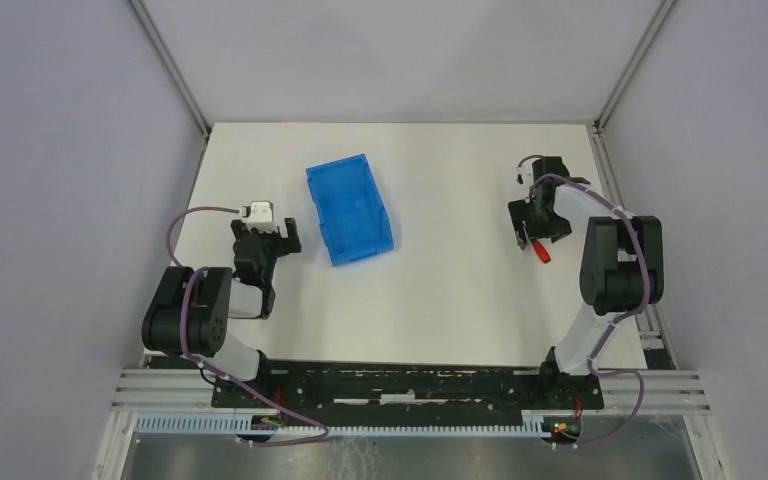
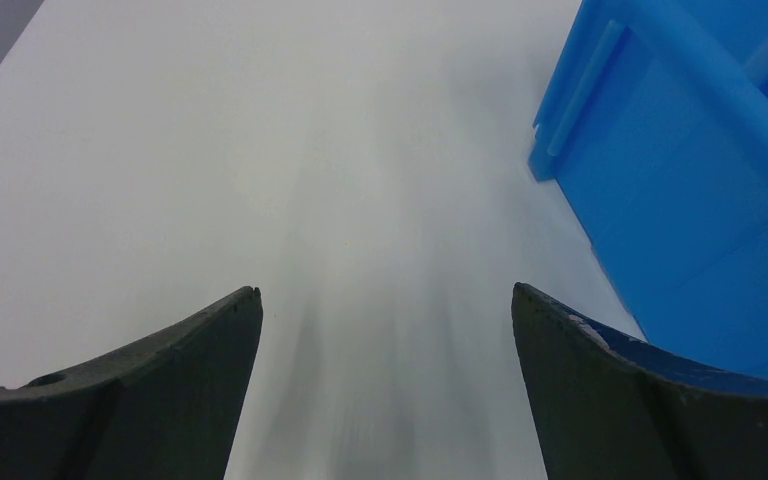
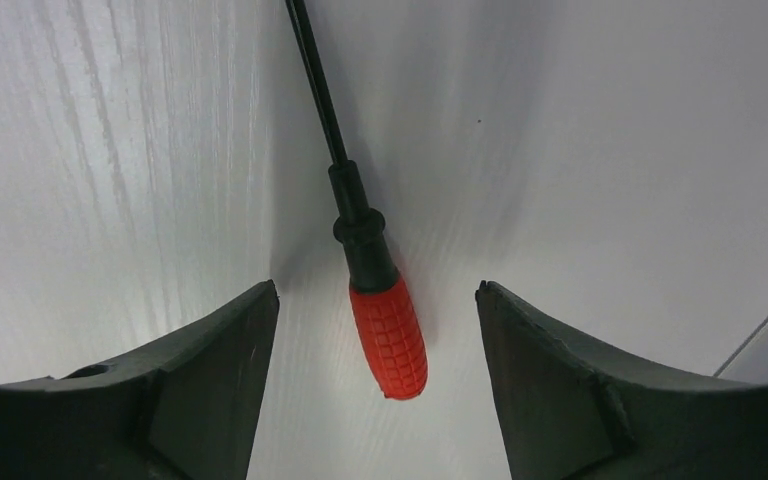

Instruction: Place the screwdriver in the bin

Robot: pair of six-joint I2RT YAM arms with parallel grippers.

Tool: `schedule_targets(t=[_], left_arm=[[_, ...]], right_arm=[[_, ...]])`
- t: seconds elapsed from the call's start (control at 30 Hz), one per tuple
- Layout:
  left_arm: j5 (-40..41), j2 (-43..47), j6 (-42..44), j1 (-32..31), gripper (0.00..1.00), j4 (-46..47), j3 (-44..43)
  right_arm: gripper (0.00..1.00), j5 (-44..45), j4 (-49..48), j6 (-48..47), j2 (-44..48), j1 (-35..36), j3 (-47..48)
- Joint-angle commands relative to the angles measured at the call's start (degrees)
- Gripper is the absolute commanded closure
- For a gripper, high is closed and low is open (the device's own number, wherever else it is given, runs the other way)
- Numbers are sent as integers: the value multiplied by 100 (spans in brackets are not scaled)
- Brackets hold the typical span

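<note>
Claws are both spread wide. The right claw (image 3: 372, 288) hangs low over the screwdriver (image 3: 388, 335), which lies flat on the white tabletop (image 1: 440, 300) at the right side. Its red handle sits between the two dark fingers and touches neither one. Its thin black shaft points away from the claw. The blue bin (image 1: 350, 212) sits left of the middle, well apart from the screwdriver. The left claw (image 2: 385, 295) holds nothing and is just beside the bin, on its left.
</note>
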State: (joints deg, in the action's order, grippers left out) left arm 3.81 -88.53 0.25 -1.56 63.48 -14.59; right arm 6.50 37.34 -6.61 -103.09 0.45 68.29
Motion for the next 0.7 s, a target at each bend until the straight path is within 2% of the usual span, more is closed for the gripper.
schedule_targets(t=[0.0, 0.07, 0.1, 0.23, 0.27, 0.47, 0.57, 0.67], left_arm=[[-89, 99, -166, 42, 0, 182, -18], [-83, 99, -166, 42, 0, 182, -18], [-81, 99, -166, 42, 0, 182, -18], [-83, 98, -166, 42, 0, 184, -18], [-80, 99, -166, 44, 0, 182, -18], [-90, 99, -166, 42, 0, 186, -18], [-88, 99, -166, 42, 0, 183, -18], [-85, 99, -166, 42, 0, 182, -18]], right_arm=[[24, -120, -431, -183, -270, -180, -238], [36, -242, -441, -183, -338, -214, -296], [45, -275, -428, -174, -346, -220, -303], [93, -240, -84, -150, -262, -221, -10], [100, -229, 60, -125, -188, -221, 151], [100, -559, 1509, 306, 296, -221, 1788], [100, -380, 2406, 499, 259, -228, 2830], [100, -299, 2787, 654, 277, -223, 3467]])
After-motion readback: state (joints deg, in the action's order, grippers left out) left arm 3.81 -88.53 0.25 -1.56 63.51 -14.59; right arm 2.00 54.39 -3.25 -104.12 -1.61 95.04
